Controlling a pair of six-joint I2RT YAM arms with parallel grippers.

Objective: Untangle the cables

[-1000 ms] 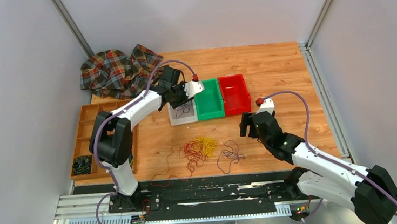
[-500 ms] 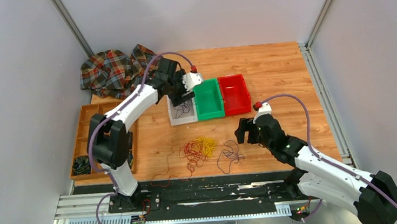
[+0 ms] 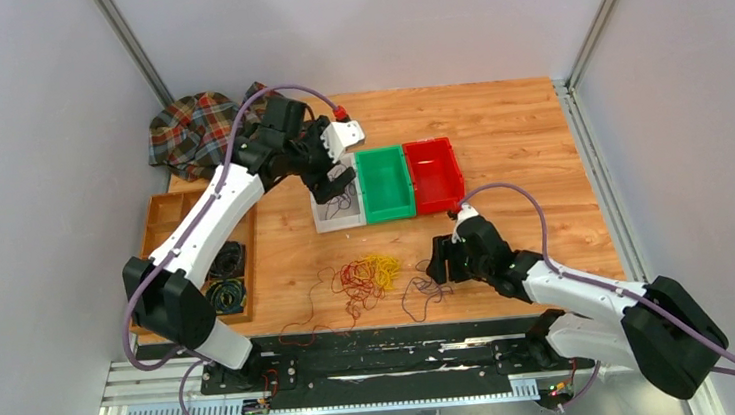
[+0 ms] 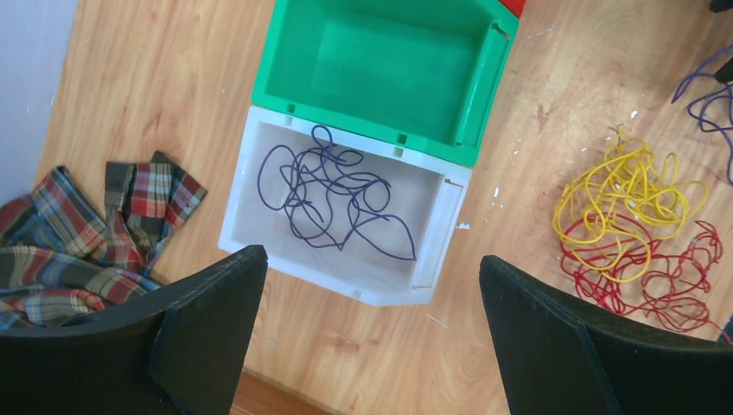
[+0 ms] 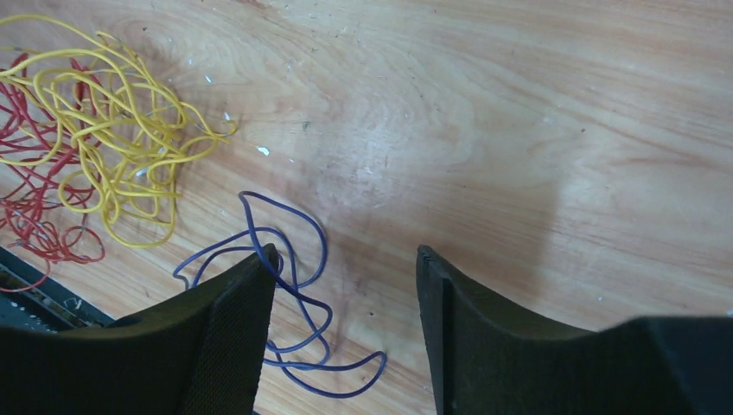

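While the left gripper (image 4: 370, 259) hangs above the white bin (image 4: 436, 226), its flat black fingers (image 4: 207, 303) stand wide apart and hold nothing.

White bin: rectangular, hard glossy plastic, straight walls. One of the cables (image 4: 333, 199) lies inside it, a thin dark purple wire in loose overlapping loops, flat on the bin floor.

Green bin (image 4: 380, 60), same moulded shape, touches the white bin's right wall. Red bin (image 3: 434, 174) sits against the green one, on the side away from the white bin.

The other cables lie on the grained wooden table (image 3: 507, 125), on the near side of the white bin, toward the arm bases. Yellow loops (image 4: 627, 194), springy and rounded, are tangled with thinner red loops (image 4: 661, 277). A second purple strand (image 5: 281, 290) lies apart, further right.

Right gripper (image 5: 346, 251), near-right of the white bin, hovers low over that strand. Its curved matte fingers (image 5: 229, 337) are moderately parted with loops of the purple wire between them. I cannot tell whether a tip touches the wire.

Crumpled plaid cloth (image 3: 198, 132), soft and woven, lies far-left of the white bin.
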